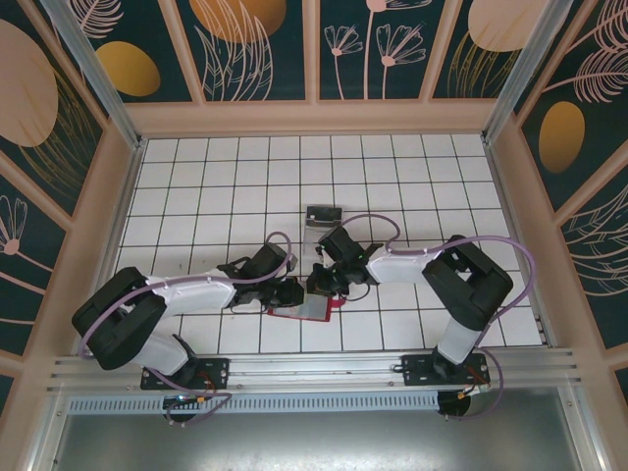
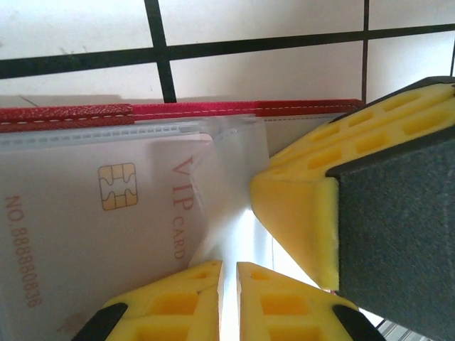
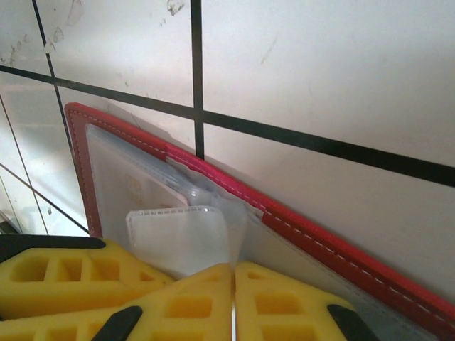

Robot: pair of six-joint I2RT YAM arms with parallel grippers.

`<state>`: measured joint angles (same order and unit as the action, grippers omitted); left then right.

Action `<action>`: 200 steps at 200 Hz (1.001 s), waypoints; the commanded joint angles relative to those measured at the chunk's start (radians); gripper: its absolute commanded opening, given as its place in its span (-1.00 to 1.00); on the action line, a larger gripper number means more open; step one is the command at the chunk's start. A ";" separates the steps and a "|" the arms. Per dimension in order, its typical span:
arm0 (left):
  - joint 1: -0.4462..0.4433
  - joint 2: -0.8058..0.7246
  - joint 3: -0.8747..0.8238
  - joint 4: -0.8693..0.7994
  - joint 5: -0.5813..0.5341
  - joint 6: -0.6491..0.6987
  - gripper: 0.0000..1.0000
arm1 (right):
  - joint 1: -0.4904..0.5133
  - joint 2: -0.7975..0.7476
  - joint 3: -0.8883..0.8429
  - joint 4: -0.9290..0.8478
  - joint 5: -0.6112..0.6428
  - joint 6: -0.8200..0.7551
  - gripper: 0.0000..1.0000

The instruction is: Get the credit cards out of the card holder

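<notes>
Left gripper – yellow fingers drawn almost together, a bright sliver between them; whether a pocket leaf is nipped there cannot be told. Right gripper is likewise clenched, its tips meeting at the edge of a clear pocket, and what the pinch holds is hidden. The two heads stand just beside each other over the card holder, which lies open on the white tiled table near the arm bases. A credit card with a gold chip sits fully inside its cloudy sleeve, not yet drawn out. Risks, as judged: the tips may catch sleeve rather than card and lift the whole card holder; the thin, slick plastic may slip free; the close-set fingers may foul one another — little room between them.
</notes>
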<state>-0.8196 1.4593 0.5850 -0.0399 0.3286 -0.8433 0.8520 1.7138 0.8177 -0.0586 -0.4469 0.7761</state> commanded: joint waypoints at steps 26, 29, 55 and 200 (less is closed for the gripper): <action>-0.005 -0.104 0.032 -0.155 -0.153 0.005 -0.63 | 0.005 -0.005 -0.030 0.008 0.020 -0.001 -0.90; -0.005 -0.108 0.035 -0.166 -0.163 0.005 -0.63 | 0.004 -0.007 -0.031 0.006 0.020 -0.002 -0.90; -0.003 -0.101 0.038 -0.196 -0.186 0.000 -0.60 | 0.002 -0.039 -0.049 0.030 0.020 0.000 -0.90; -0.004 0.001 0.106 -0.212 -0.049 0.046 -0.58 | -0.005 -0.156 -0.171 0.211 -0.007 -0.005 -0.56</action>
<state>-0.8196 1.4498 0.6579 -0.2207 0.2405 -0.8200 0.8509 1.6089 0.6537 0.1513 -0.4698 0.7731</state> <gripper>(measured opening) 0.211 0.169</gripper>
